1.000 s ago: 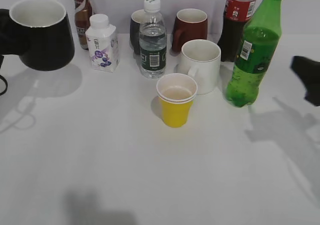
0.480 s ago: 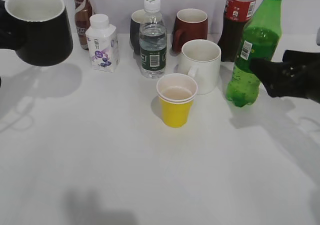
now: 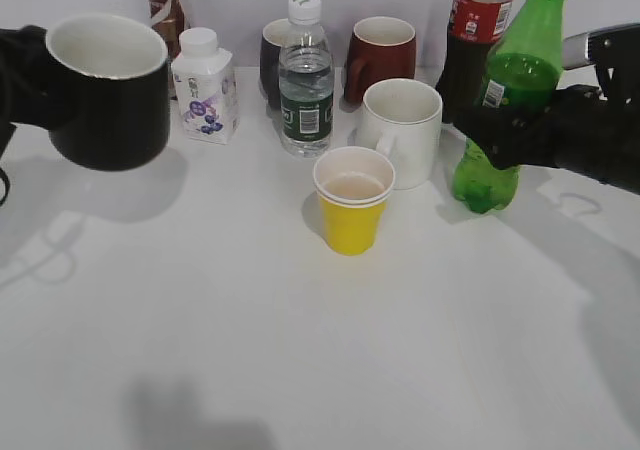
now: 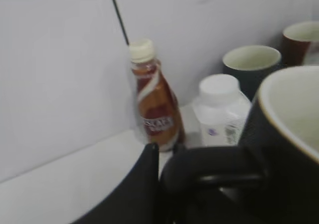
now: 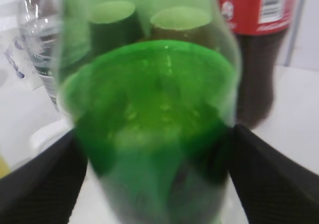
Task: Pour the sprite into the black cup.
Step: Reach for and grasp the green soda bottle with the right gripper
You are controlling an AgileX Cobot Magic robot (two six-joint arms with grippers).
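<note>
The sprite [image 3: 520, 75], a tall green bottle with a green cap, stands upright on the table at the right, beside the cola bottle. My right gripper [image 3: 490, 135] is open around its middle, one finger close on each side. In the right wrist view the sprite [image 5: 149, 109] fills the frame between the gripper's [image 5: 152, 184] fingers. My left gripper [image 3: 20, 65] is shut on the handle of the black cup [image 3: 110, 100] and holds it upright above the table at the far left. The cup [image 4: 289, 134] and gripper [image 4: 164, 184] show in the left wrist view.
A yellow paper cup [image 3: 350, 210] and a white mug [image 3: 400, 130] stand mid-table. Behind them are a water bottle [image 3: 305, 80], a cola bottle [image 3: 475, 50], a dark red mug [image 3: 380, 55], a dark mug [image 3: 272, 60], a white milk bottle [image 3: 205, 85] and a brown drink bottle [image 3: 163, 30].
My right gripper has come in from the right and now has its fingers around the sprite. My left gripper has carried the black cup a little to the right.
</note>
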